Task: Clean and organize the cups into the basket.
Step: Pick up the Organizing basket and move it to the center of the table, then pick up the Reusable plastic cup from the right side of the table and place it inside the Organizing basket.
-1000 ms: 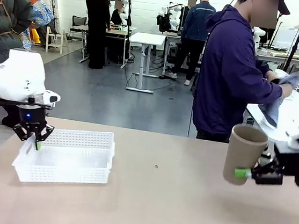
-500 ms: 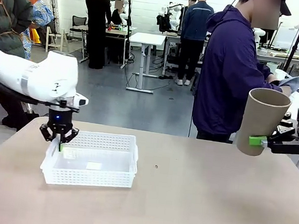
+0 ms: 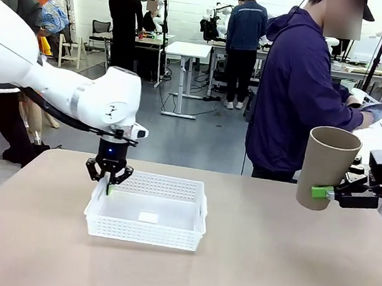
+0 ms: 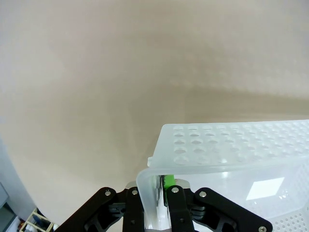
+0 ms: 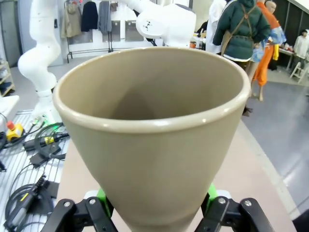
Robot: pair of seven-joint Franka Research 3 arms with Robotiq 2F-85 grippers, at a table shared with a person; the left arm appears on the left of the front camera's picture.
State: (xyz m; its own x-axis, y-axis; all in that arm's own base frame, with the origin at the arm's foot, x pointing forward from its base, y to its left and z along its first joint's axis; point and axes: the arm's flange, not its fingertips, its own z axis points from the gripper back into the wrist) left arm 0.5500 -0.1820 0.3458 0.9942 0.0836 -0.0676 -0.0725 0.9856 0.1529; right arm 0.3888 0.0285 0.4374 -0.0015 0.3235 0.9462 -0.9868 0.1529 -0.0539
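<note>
The tan tabletop (image 3: 267,262) carries the white basket (image 3: 145,233) left of its middle, nearer the far edge. Over the right edge hangs a tan cup (image 3: 326,165), mouth up, clear of the surface, pinched low by the right gripper (image 3: 327,193). The left gripper (image 3: 109,180) is clamped tight on the basket's far-left rim.

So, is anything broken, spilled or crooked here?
Nothing is broken or spilled. The tan cup leans a little in the air, gripped near its base by the right fingers. The left fingers pinch a corner of the white basket.
</note>
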